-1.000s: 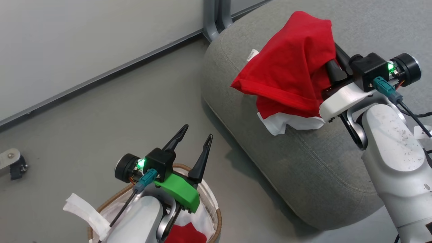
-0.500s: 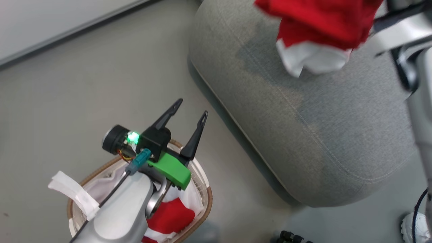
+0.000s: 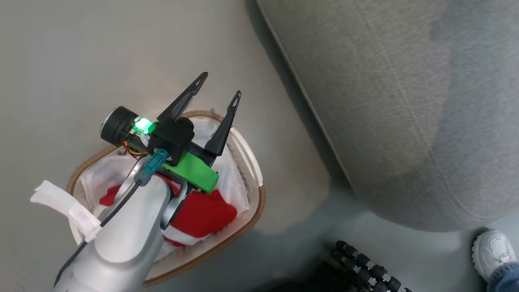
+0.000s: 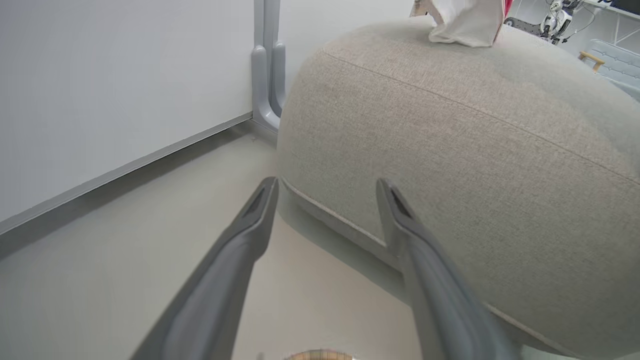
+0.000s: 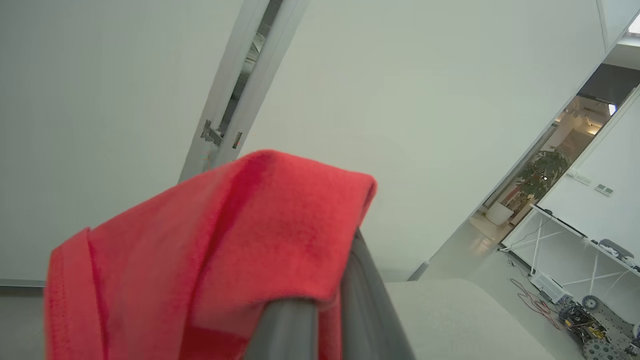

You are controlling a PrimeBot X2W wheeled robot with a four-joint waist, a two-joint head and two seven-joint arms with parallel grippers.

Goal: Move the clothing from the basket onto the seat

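- My read on the step: garment 1 of 2 is being dropped off. The right gripper [image 5: 327, 300] has its fingers pressed close together on the held garment [image 5: 215, 250]. The red cloth is draped over both fingers and bunched between them.
- The seat [image 5: 440, 310] sits below and ahead of that gripper. In the left wrist view a white-and-red bit of cloth hangs right at the seat's top. Can't tell if it's touching.
- Next move, I'd guess: lower until the cloth rests on the cushion, spread the fingers, then back out. Since the fabric is hooked over the fingertips, it could easily get dragged back off.
- The left gripper [image 3: 219, 85] is spread wide with nothing in it. It hovers over the basket [image 3: 261, 198], fingertips pointing past the far rim toward the seat's side.
- The basket garment [image 3: 202, 211] lies under that gripper's wrist, behind the fingertips, on the white liner. Getting it means tipping the fingers down and back into the basket. The liner is loose too, so it might get pinched along with the garment.
- Other stuff: a white strap [image 3: 61, 202] sticks off the left forearm.
- A person's foot [image 3: 492, 251] in a white shoe is well off to the left gripper's right, by the seat's corner.
- A black beaded thing [image 3: 365, 265] lies on the floor between basket and foot, no idea what.
- A grey post [image 4: 265, 75] stands at the wall, ahead-left of the left fingers.
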